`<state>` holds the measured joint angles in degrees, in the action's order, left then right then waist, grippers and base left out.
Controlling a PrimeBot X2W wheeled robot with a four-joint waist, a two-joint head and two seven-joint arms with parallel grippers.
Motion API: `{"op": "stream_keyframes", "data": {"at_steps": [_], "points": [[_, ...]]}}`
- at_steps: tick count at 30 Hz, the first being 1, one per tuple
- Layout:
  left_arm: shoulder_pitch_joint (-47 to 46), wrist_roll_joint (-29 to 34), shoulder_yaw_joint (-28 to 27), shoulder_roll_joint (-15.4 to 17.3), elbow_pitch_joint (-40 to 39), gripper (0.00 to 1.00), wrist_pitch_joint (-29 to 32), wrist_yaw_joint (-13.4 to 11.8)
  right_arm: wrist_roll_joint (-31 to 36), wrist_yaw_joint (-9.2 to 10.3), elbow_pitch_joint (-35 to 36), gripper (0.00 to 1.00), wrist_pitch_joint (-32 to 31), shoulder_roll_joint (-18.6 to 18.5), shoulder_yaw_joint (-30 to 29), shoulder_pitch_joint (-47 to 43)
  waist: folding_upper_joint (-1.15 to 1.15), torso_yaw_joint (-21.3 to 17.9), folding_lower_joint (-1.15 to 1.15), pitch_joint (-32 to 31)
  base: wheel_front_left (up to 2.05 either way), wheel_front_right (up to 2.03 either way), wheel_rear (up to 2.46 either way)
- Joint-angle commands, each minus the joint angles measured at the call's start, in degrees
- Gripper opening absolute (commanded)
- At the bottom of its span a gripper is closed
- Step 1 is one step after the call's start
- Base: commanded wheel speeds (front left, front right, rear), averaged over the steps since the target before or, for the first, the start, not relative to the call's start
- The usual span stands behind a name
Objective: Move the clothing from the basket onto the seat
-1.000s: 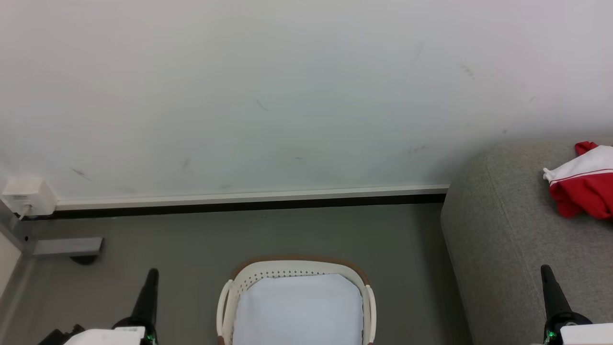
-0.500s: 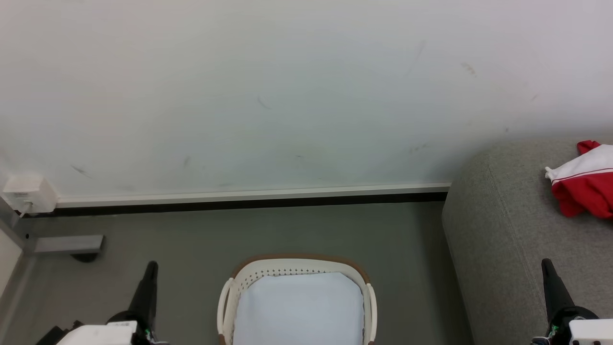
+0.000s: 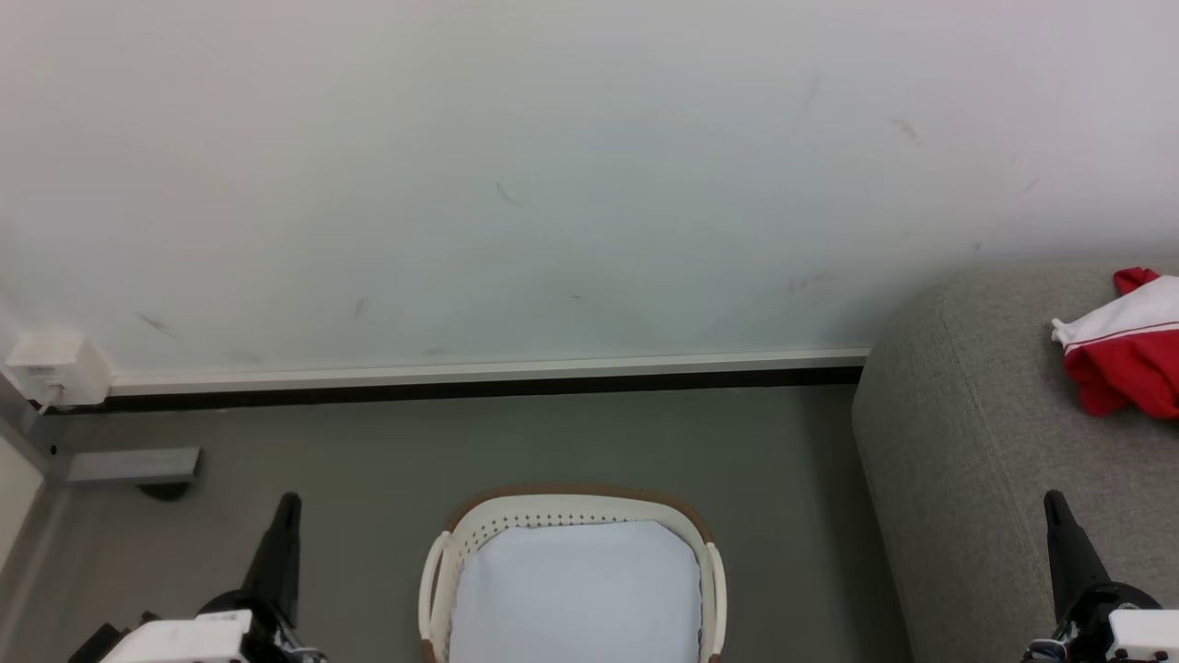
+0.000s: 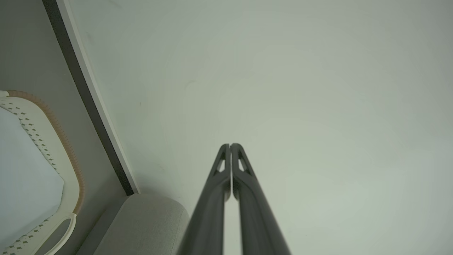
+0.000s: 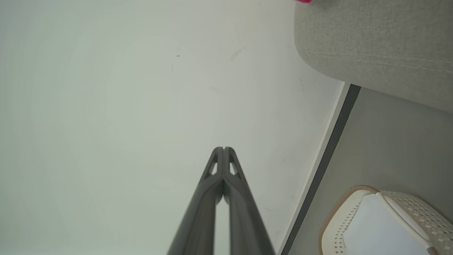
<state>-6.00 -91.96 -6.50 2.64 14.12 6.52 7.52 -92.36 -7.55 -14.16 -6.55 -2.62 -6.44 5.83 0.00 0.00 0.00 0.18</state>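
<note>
text: none legible | labels: none | brands: none | numbers: none | signs: none

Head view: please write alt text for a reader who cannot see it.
A red-and-white jersey lies on the grey sofa at the right edge. A cream laundry basket with white lining stands on the floor, bottom centre. Dark jaws rise at both lower corners.
</note>
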Motion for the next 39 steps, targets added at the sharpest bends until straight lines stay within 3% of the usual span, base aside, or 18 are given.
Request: {"op": "stream_keyframes", "data": {"at_steps": [1,39], "points": [[-0.5,-0.8,-0.2,0.4,-0.2,0.00,0.3,-0.1,-0.1,0.12,0.3,0.00,-0.2,-0.5,-0.2,0.8,0.00,0.0,0.00,0.0,0.00,0.00,0.00],[-0.5,-0.8,-0.1,0.4,-0.2,0.00,0.2,-0.1,-0.1,0.12,0.3,0.00,-0.2,-0.5,-0.2,0.8,0.00,0.0,0.00,0.0,0.00,0.00,0.00]]}}
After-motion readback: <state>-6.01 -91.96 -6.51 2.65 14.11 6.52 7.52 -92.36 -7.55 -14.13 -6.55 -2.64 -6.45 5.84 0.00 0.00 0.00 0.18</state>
